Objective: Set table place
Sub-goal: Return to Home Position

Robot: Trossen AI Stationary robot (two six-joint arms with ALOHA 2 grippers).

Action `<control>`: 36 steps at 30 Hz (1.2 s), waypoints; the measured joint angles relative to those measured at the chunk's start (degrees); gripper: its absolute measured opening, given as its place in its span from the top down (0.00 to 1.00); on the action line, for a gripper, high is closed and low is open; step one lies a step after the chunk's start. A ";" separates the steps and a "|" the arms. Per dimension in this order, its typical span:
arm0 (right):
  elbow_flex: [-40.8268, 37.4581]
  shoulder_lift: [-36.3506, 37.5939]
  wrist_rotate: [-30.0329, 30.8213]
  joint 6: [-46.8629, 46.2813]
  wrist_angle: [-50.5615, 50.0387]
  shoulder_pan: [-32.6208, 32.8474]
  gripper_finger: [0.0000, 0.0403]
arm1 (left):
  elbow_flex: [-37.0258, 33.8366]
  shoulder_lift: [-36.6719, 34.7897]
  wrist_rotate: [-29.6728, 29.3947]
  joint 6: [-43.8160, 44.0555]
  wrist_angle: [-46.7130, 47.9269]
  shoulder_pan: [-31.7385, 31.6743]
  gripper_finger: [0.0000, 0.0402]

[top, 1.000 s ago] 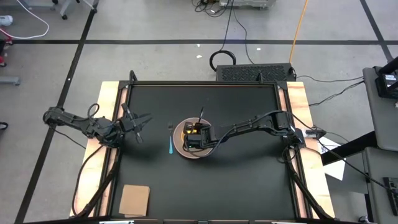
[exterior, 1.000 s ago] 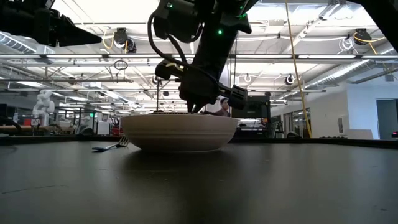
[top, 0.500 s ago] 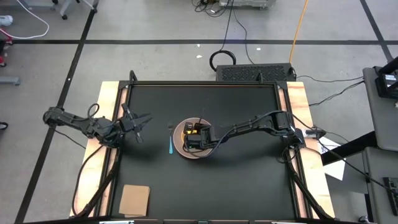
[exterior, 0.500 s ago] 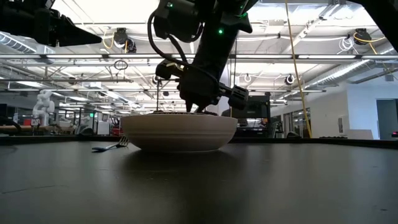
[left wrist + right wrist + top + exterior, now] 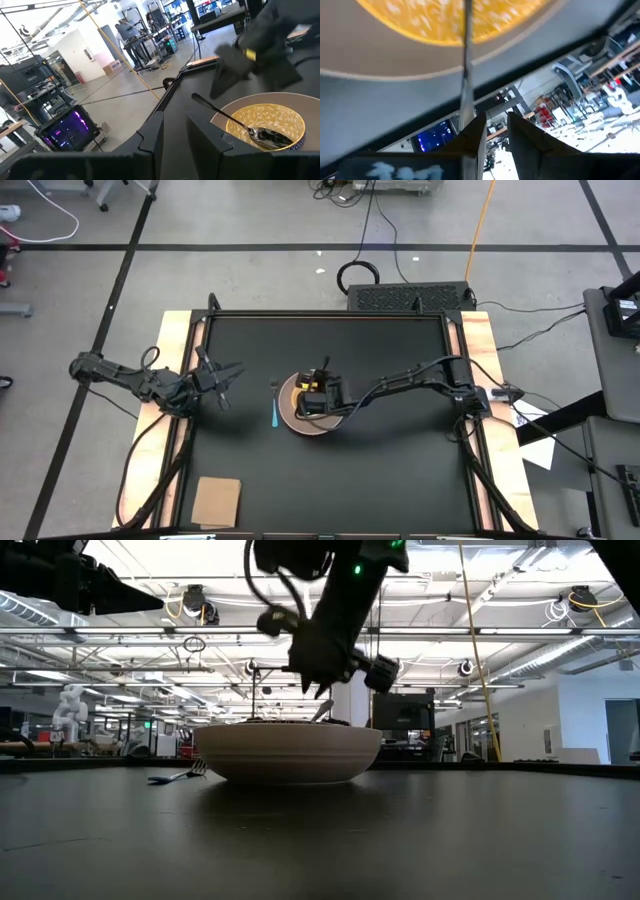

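A pinkish-tan plate (image 5: 296,420) lies on the black table (image 5: 400,480), and a yellow dish (image 5: 272,117) rests on it. A silver spoon (image 5: 235,121) lies in the dish, bowl down and handle over the rim. The spoon also shows in the right wrist view (image 5: 466,55). A light-blue utensil (image 5: 275,415) lies flat on the table just left of the plate. My right gripper (image 5: 322,700) hovers open just above the dish, touching nothing. My left gripper (image 5: 228,372) waits open near the table's left edge.
A tan cardboard-like square (image 5: 217,500) lies at the table's near left corner. Pale wooden strips (image 5: 178,380) run along the left and right edges. In the low view the plate and dish (image 5: 290,752) stand as a low mound at the table's middle.
My right gripper has risen out of the yellow dish and shifted a little toward the table's far edge. The spoon has stayed lying in the dish.
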State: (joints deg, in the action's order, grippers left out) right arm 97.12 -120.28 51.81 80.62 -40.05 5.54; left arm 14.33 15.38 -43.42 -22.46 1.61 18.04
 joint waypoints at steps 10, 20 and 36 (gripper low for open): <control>0.00 9.00 -10.24 -30.43 -1.67 -0.42 0.90 | 0.00 -0.01 -1.26 0.17 0.65 -0.02 0.78; -6.03 19.01 -22.32 -59.63 2.26 -3.84 1.00 | 0.00 -0.02 -3.37 -0.14 -0.16 -0.87 0.78; -52.89 50.21 -34.94 -74.39 48.86 -7.81 1.00 | 0.00 -3.21 2.33 0.84 -0.19 -5.25 0.78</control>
State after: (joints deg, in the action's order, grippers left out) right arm 44.24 -70.07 16.87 6.23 8.81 -2.27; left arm 14.33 12.17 -41.09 -21.62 1.42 12.79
